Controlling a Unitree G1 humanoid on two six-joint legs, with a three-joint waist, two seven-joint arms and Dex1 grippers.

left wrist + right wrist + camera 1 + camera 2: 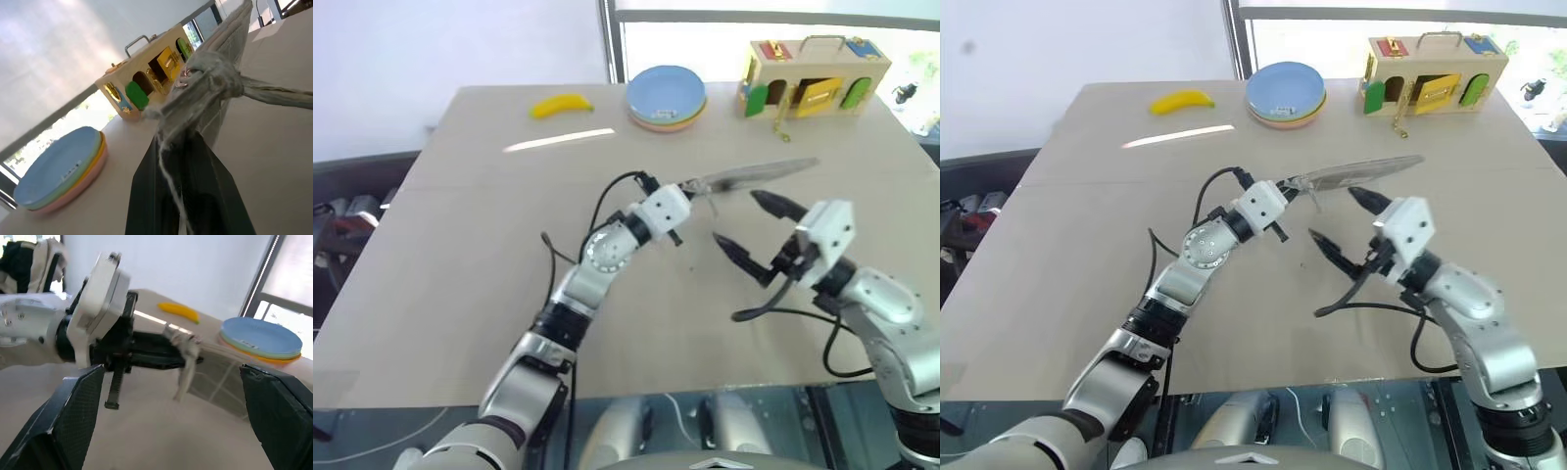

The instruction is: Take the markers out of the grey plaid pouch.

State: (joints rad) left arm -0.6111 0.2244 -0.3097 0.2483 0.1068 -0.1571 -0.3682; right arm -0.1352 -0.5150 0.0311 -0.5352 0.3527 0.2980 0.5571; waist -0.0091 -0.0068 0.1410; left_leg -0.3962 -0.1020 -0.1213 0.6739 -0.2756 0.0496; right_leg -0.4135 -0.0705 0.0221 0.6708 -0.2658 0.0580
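Observation:
My left gripper (691, 190) is shut on one end of the grey plaid pouch (749, 176) and holds it above the table, nearly level, its far end pointing right. In the left wrist view the black fingers (186, 196) pinch bunched fabric of the pouch (210, 83) near the zipper pull. Just right of and below the pouch, my right gripper (746, 227) stands open with nothing between its fingers. Seen from the right wrist, its two wide-spread fingers (73, 416) frame the left gripper and the pouch (220, 374). The markers are hidden.
Along the table's far edge lie a yellow banana (561, 105), a stack of coloured plates (667, 96) and a wooden latch box (813, 78) with coloured doors. The tan table (460, 245) spreads wide under both arms.

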